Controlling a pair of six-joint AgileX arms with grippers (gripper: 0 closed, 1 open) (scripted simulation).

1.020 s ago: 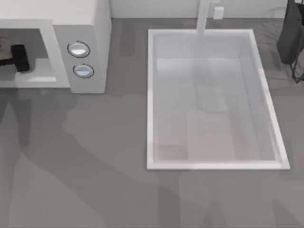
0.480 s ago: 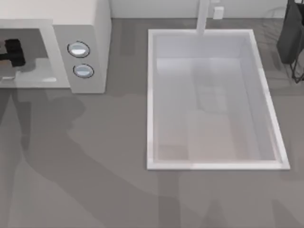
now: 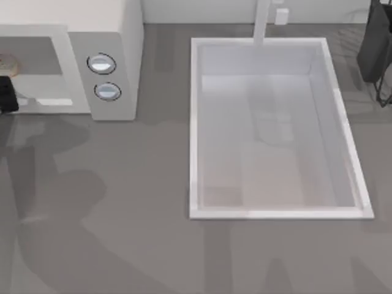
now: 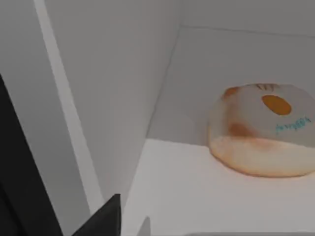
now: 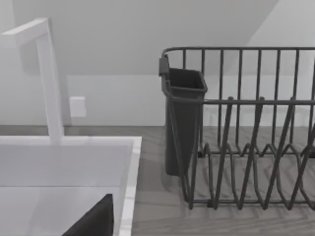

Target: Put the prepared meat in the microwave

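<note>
The left gripper sits at the microwave's mouth; whether it is released or clenched I cannot tell. The meat lies free on the cavity floor, at about twelve o'clock from the gripper in the top view. The right arm is parked well apart, near the sink.

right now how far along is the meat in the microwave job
Done, it looks like: the prepared meat lies on the grey cavity floor of the microwave, with nothing gripping it. In hand: the left gripper sits at the cavity mouth, at the top view's left edge. Left: probably just clearing that arm away.
</note>
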